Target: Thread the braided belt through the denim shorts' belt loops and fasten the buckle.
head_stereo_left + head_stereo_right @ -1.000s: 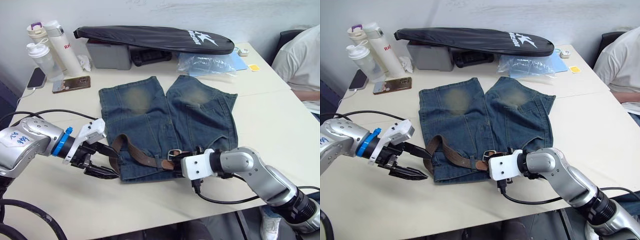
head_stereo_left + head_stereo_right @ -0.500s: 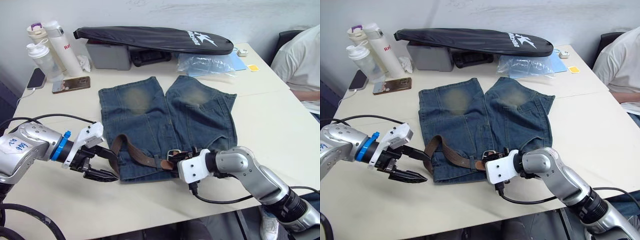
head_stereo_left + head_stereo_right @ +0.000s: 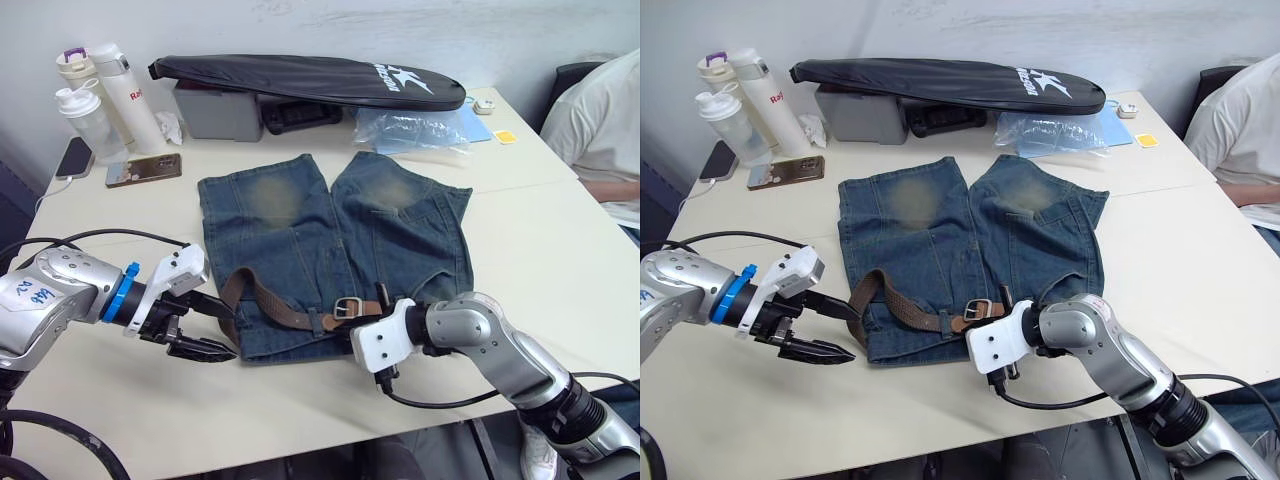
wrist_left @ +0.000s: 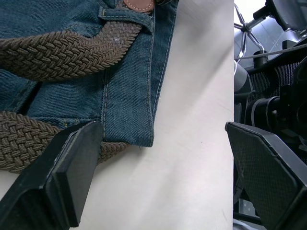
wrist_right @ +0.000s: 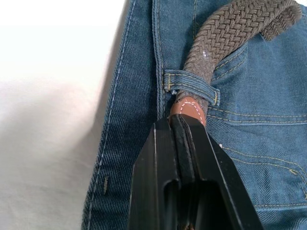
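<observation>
As the right claw [image 5: 184, 125], pinching the braided belt [image 3: 275, 305], shifted slightly, the belt stayed in the belt loop [image 5: 191, 86]; the left claw [image 3: 205, 325] waited spread.

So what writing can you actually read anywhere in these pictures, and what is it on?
White logo lettering on the black racket bag: too blurred to read.
"Ra", red, cut off, on the white bottle.
Blue handwritten marks on the left arm's white sticker: not legible.
Nothing else readable.
</observation>
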Available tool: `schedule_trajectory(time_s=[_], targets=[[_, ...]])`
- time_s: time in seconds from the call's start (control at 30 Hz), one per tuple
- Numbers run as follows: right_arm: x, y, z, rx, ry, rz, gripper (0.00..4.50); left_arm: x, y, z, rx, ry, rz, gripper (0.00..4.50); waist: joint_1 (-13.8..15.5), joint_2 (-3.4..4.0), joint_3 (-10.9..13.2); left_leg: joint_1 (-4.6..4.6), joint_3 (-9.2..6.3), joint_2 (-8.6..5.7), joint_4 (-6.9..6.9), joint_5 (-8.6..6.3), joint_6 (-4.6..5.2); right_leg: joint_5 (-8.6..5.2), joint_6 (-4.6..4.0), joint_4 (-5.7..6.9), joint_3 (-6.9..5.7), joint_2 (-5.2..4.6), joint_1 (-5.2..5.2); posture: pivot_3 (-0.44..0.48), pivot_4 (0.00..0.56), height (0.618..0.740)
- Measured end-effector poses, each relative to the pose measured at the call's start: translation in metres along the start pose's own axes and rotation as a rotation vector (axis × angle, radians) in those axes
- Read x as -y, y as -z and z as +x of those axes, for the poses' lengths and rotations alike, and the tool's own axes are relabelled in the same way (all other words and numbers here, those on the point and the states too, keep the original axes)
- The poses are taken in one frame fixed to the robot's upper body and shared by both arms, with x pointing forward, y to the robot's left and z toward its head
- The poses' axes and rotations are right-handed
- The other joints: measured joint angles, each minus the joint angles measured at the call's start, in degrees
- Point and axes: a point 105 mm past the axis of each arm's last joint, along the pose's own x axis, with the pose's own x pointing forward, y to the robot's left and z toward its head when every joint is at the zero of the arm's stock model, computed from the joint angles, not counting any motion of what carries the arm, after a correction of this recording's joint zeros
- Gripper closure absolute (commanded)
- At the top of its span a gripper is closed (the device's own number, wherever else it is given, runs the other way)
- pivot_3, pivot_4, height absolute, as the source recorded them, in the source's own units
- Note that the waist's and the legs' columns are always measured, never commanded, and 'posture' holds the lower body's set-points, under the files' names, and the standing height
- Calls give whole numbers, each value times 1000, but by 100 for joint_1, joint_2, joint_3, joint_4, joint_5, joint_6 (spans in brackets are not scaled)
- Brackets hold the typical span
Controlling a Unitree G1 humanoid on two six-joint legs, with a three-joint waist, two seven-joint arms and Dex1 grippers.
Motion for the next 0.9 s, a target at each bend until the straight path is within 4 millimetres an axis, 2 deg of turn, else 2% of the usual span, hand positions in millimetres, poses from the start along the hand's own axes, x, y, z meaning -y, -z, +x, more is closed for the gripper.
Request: schedule_trajectory(time_s=[0.17, 0.4, 0.53, 0.67, 0.77, 0.9], targets=[[1, 1, -2, 10, 2, 16, 4437, -1, 1, 1, -1, -3, 3, 0, -1, 0, 0, 0, 0, 1, 5, 0, 0, 0, 0, 6, 3, 3, 0, 0, 150, 740], [10, -7, -15, 41, 29, 92, 4437, 0, -1, 9, 24, 15, 14, 0, 3, -1, -2, 1, -1, 3, 16, -2, 3, 0, 0, 19, 9, 3, 1, 0, 150, 740], [12, -11, -20, 65, 28, 153, 3104, 3, -3, 12, 32, 29, 27, 0, 1, -2, -4, 1, -1, 5, 17, -3, 4, 0, 0, 21, 11, 3, 1, 0, 150, 740], [4, -8, -21, 52, 0, 195, 1230, 5, -5, 17, 42, 47, 41, 0, 6, -1, -6, 1, -3, 3, 22, -5, 8, 0, 0, 22, 13, 3, 3, 0, 150, 740], [-9, -3, -20, 27, -49, 227, 1230, 5, -5, 18, 38, 44, 38, 0, 0, -1, -7, 1, 0, 1, 26, -11, 18, 0, 0, 22, 20, 6, 4, 0, 150, 740], [-11, -2, -19, 23, -66, 248, 1230, 5, -4, 18, 32, 39, 39, 0, -1, 2, -9, 3, 1, 0, 29, -12, 19, 0, 0, 22, 32, 18, 4, 0, 150, 740]])
